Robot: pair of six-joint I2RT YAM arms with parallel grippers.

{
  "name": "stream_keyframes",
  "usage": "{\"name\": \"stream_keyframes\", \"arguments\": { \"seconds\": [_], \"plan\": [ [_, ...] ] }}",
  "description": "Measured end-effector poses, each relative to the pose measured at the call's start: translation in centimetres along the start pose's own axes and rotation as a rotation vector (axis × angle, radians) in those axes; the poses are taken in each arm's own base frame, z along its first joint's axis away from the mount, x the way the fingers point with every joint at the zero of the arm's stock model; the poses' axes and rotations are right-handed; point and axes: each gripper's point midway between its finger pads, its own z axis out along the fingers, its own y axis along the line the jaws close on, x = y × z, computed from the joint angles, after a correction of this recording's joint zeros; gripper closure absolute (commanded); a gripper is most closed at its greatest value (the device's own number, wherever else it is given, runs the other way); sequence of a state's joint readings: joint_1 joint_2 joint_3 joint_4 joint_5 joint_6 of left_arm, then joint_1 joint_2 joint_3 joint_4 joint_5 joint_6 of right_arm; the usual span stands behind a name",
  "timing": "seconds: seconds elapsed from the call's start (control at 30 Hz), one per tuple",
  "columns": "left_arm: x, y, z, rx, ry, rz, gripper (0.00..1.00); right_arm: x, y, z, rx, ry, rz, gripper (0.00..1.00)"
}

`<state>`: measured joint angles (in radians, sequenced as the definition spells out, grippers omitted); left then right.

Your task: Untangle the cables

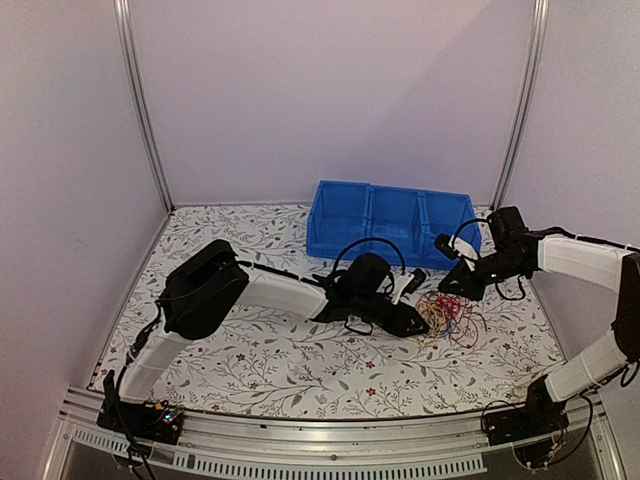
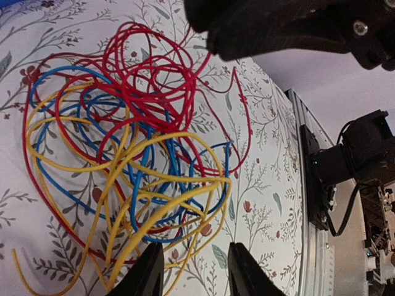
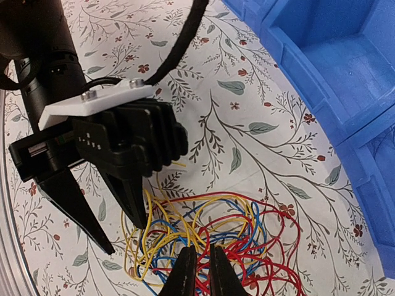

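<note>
the cables (image 1: 448, 315) are one loose tangle lying flat on the floral table (image 1: 270, 365), right of centre, just in front of the right end of the blue bin (image 1: 390, 225), not touching it; thin wires in three colours, red, yellow, blue; from the left wrist view (image 2: 136, 142) red loops pile up at the far side, blue runs through the middle, yellow sits mostly on the near side with long strands trailing out toward the camera; all three colours cross over each other, none is separated out; a few red loops stray out to the right of the heap.

left gripper (image 2: 196, 253) is low at the near edge of the tangle, jaws clearly apart; yellow strands run into the gap between them but nothing is pinched; the right wrist view shows the same, both its black fingers (image 3: 133, 203) spread and pointing down at the yellow edge of the pile (image 3: 216, 240).

right gripper (image 3: 199, 254) is over the red side, jaws almost together, only a slim gap; red wire shows in that gap; can't tell whether a strand is actually clamped.
</note>
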<state>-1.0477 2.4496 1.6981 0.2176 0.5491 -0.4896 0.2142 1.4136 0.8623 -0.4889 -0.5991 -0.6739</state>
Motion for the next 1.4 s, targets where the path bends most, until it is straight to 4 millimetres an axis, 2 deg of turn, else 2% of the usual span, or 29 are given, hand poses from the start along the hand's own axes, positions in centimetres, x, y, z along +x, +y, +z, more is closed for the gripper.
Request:
{"name": "stream_keyframes", "arguments": {
  "seconds": [0.33, 0.43, 0.6, 0.7, 0.93, 1.03, 1.1, 1.17, 1.3, 1.4],
  "plan": [
    [-1.7, 2.3, -0.5, -0.053, -0.052, -0.116, 0.74, 0.2, -0.1, 0.2, 0.007, 0.003, 0.003, 0.88],
    [-2.1, 2.9, -0.6, -0.057, -0.07, -0.14, 0.82, 0.3, -0.3, 0.4, 0.01, 0.008, 0.004, 0.88],
    [-2.7, 3.9, 0.1, -0.052, -0.092, -0.153, 0.89, 0.4, -0.4, 0.4, 0.01, 0.011, 0.006, 0.88],
    [-2.9, 4.0, 0.5, -0.047, -0.097, -0.157, 0.96, 0.4, -0.4, 0.4, 0.013, 0.013, 0.006, 0.88],
    [-3.2, 3.8, 0.6, -0.037, -0.1, -0.156, 1.0, 0.4, -0.5, 0.5, 0.017, 0.012, 0.007, 0.87],
    [-2.8, 3.9, 0.1, -0.047, -0.084, -0.153, 1.0, 0.3, -0.2, 0.5, 0.002, 0.005, 0.008, 0.75],
    [-2.5, 3.6, -0.7, -0.048, -0.064, -0.155, 1.0, 0.2, 0.8, 0.5, -0.051, -0.011, 0.01, 0.68],
    [-2.6, 3.2, -2.3, -0.047, -0.045, -0.152, 1.0, -0.1, 2.2, 0.4, -0.122, -0.033, 0.005, 0.52],
    [-6.2, 1.5, -6.1, -0.035, -0.075, -0.103, 1.0, -0.6, 4.2, 0.3, -0.21, -0.061, -0.008, 0.35],
    [-9.0, 0.0, -8.7, -0.019, -0.113, -0.064, 1.0, -1.5, 4.9, -0.3, -0.235, -0.093, -0.034, 0.29]
  ]
}}
